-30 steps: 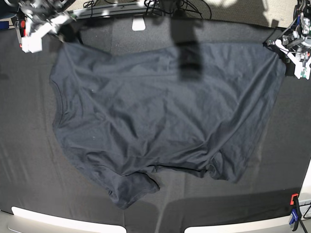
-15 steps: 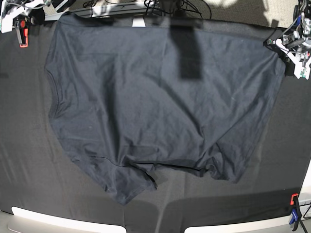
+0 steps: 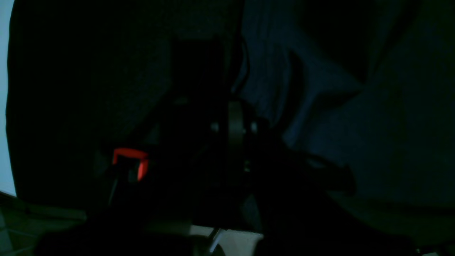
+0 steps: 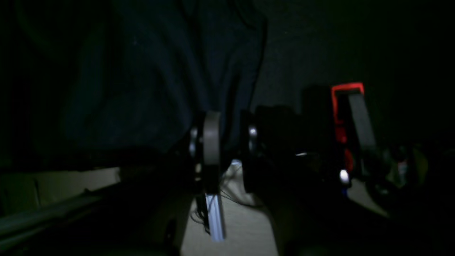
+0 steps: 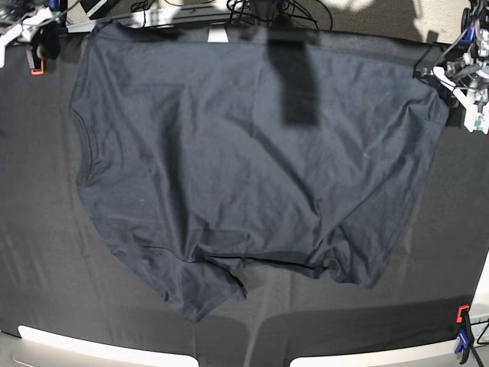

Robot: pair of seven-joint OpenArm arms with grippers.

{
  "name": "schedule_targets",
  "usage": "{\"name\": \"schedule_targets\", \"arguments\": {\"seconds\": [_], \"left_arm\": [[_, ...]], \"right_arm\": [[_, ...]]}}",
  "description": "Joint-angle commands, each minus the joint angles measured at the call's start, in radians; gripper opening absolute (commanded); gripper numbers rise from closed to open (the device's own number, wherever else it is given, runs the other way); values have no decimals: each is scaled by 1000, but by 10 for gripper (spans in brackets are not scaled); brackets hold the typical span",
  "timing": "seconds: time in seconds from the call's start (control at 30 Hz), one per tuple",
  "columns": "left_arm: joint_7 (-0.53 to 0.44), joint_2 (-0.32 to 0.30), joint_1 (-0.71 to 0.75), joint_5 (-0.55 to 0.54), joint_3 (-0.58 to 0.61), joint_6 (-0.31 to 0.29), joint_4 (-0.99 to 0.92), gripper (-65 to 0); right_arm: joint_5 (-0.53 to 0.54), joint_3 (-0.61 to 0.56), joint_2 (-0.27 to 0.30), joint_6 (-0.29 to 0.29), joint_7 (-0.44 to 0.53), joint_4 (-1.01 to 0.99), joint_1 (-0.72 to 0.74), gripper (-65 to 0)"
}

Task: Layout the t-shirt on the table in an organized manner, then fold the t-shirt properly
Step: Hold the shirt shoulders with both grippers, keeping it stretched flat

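Observation:
The dark grey t-shirt point(image 5: 244, 168) lies spread wide over the black-clothed table point(image 5: 46, 229), creased, with its lower edge bunched near the front. My left gripper point(image 5: 429, 72) is at the shirt's far right corner. In the left wrist view its jaws point(image 3: 246, 122) look shut, with shirt fabric point(image 3: 337, 124) running into them. My right gripper point(image 5: 50, 40) is at the far left table edge beside the shirt's other far corner. In the right wrist view point(image 4: 233, 142) a narrow gap shows between its pads, and the shirt point(image 4: 142, 89) lies behind them.
A red clamp point(image 5: 34, 61) sits at the far left edge, right by my right gripper; it also shows in the right wrist view point(image 4: 346, 117). A red and blue clamp point(image 5: 461, 317) is at the front right. A dark shadow band point(image 5: 294, 84) crosses the shirt. Cables lie beyond the far edge.
Over the last second my right gripper pulled the shirt's far left corner out to the far edge, flattening the shirt. Since half a second ago the shirt has stayed put; both arms shifted slightly.

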Motion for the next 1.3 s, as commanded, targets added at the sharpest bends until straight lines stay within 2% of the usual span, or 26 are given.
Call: {"name": "schedule_targets", "arguments": {"seconds": [0.0,0.2,0.27,0.33,0.43,0.5,0.63,0.83,0.87,0.97,1.1,1.2,1.27], "left_arm": [[-19,-14,0,-2,-7,3,15,-650],[-21,-14,1,-1,-7,4,14,-650],[-21,-14,1,-1,-7,3,14,-650],[-21,-14,1,-1,-7,3,14,-650],[-21,-14,1,-1,-7,4,14,-650],[-25,-13,4,-1,-7,4,14,-650],[-25,-8,6,-1,-7,4,13,-650],[-29,-9,6,-1,-7,25,13,-650],[-29,-9,6,-1,-7,35,13,-650],[-32,-9,6,-1,-7,38,13,-650],[-40,-9,6,-1,-7,38,13,-650],[-48,-8,6,-2,-7,38,13,-650],[-50,-8,6,-2,-7,38,13,-650]], "right_arm": [[27,-27,31,6,10,19,-10,-566],[7,-383,159,6,-1,80,-67,-578],[-85,-506,185,6,2,151,-80,-582],[-220,-612,204,6,21,244,-80,-613],[-378,-728,249,6,64,344,-89,-638],[-445,-776,292,6,124,344,-106,-639],[-691,-869,373,6,160,344,-161,-641],[-914,-948,515,6,280,344,-219,-650],[-930,-954,532,6,288,344,-218,-650],[-942,-955,569,-68,286,344,-218,-650],[-942,-955,579,-71,277,344,-218,-650],[-941,-955,579,-71,216,344,-218,-466],[-935,-955,579,-71,196,344,-218,-373]]}}
